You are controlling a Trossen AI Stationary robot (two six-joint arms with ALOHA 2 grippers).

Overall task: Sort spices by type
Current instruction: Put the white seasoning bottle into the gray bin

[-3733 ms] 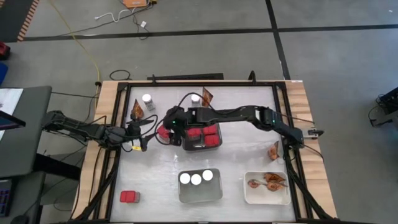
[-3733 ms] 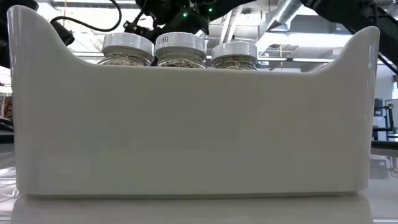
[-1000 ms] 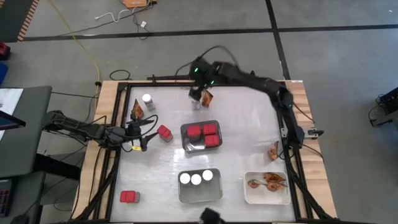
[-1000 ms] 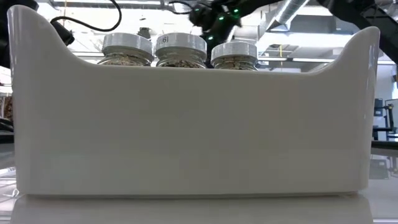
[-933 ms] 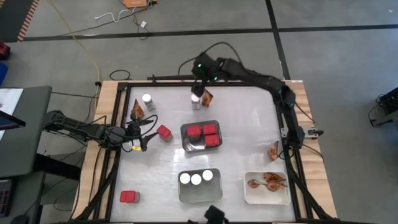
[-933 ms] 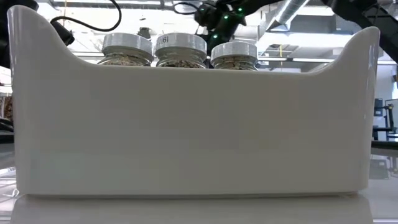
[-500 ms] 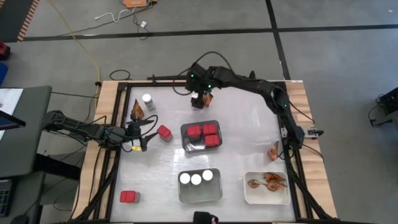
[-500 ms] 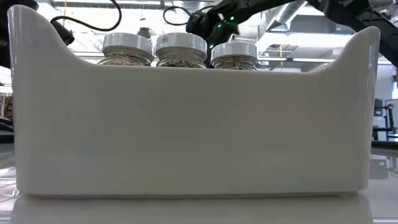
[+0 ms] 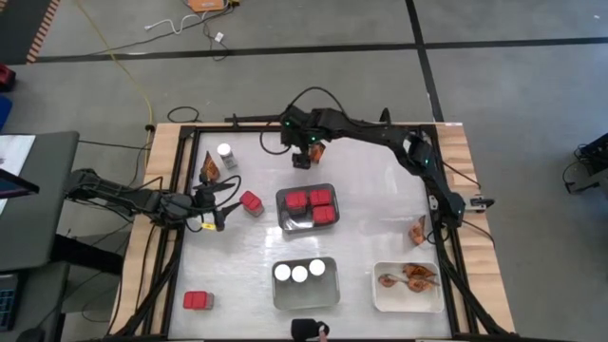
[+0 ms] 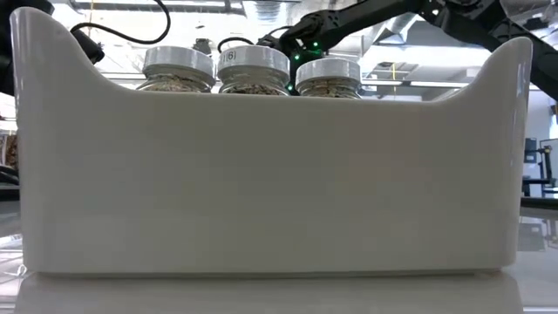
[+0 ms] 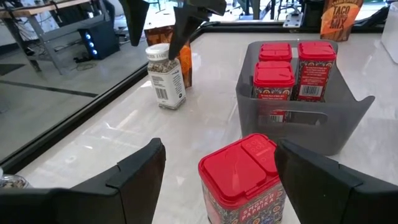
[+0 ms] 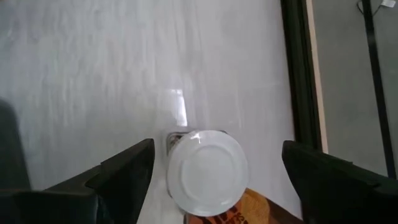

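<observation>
Right tool (image 9: pixel 302 158) has swung from the grey tray (image 9: pixel 281 211) of red tins to hang above the white-lidded jar (image 12: pixel 207 172) at the tabletop's far edge, fingers wide, empty; jar pickup looks next; left tool (image 11: pixel 217 180) wide, empty, held short of a red tin (image 11: pixel 241 173).
</observation>
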